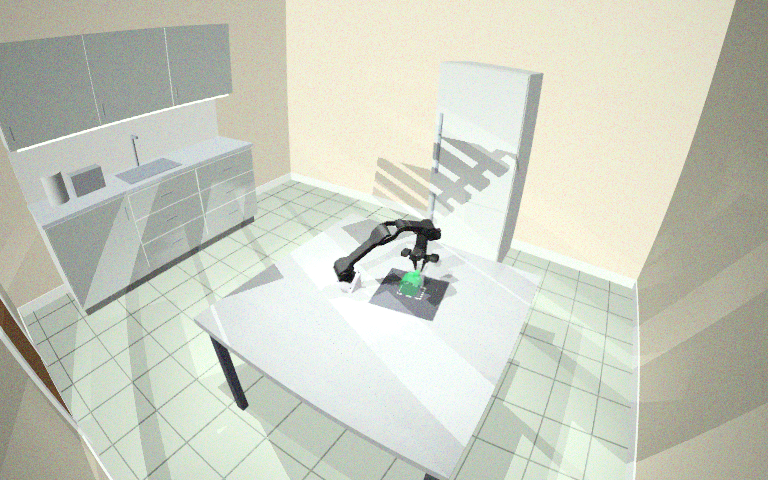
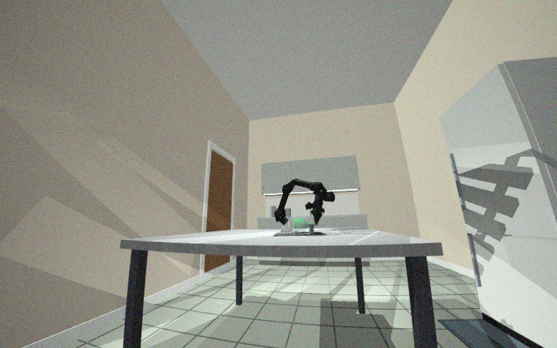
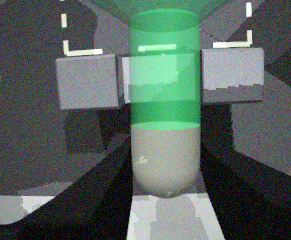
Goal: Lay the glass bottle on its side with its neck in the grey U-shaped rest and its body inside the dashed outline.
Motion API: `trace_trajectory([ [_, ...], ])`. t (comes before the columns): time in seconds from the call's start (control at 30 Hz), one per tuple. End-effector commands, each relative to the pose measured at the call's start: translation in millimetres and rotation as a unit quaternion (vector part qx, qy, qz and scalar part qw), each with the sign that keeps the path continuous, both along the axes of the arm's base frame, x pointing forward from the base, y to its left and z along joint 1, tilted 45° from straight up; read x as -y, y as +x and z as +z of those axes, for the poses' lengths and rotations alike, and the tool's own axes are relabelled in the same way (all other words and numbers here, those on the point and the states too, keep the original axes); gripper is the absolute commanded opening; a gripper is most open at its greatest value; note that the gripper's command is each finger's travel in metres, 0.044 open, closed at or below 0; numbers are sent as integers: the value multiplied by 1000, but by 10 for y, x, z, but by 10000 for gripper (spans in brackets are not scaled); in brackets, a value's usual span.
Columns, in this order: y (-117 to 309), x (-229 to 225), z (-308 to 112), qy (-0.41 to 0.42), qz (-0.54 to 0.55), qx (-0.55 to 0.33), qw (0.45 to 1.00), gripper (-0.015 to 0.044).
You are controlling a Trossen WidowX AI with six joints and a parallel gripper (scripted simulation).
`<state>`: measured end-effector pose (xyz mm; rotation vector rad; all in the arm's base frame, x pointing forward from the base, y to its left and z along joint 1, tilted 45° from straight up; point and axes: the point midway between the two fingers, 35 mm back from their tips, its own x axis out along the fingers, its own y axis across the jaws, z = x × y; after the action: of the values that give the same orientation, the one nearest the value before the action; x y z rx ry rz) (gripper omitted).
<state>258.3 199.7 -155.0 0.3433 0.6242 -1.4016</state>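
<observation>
Across the dark mat (image 1: 385, 295) lies the green bottle (image 1: 412, 284) (image 2: 300, 222) (image 3: 165, 85), neck over the grey rest (image 2: 310, 228) (image 3: 88, 82), the gripper (image 1: 418, 268) (image 2: 315, 222) (image 3: 165, 152) closed on its neck

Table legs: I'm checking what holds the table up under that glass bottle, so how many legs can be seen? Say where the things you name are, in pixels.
4. In the exterior view: near left leg (image 2: 135, 297) (image 1: 430, 477), near right leg (image 2: 421, 297), far left leg (image 2: 238, 280) (image 1: 230, 371) and far right leg (image 2: 360, 284).

1. Bottle (image 1: 411, 283) (image 2: 300, 222) (image 3: 165, 85): translucent green, with a beige-grey neck end.
2. U-shaped rest (image 2: 310, 228) (image 3: 89, 82): plain grey.
3. Mat (image 1: 433, 309) (image 3: 25, 125): dark grey, marked with a white dashed outline.
4. Arm (image 1: 378, 236) (image 2: 287, 188): black.
5. Floor (image 1: 156, 380) (image 2: 281, 319): pale green tiles, dark grid lines.
</observation>
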Motion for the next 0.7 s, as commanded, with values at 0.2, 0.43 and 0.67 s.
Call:
trace_trajectory([
  [0.2,16,30,9,0,0,0,1000,111],
  [0.43,15,39,2,2,0,2,1000,111],
  [0.67,15,48,-5,5,-1,3,1000,111],
])
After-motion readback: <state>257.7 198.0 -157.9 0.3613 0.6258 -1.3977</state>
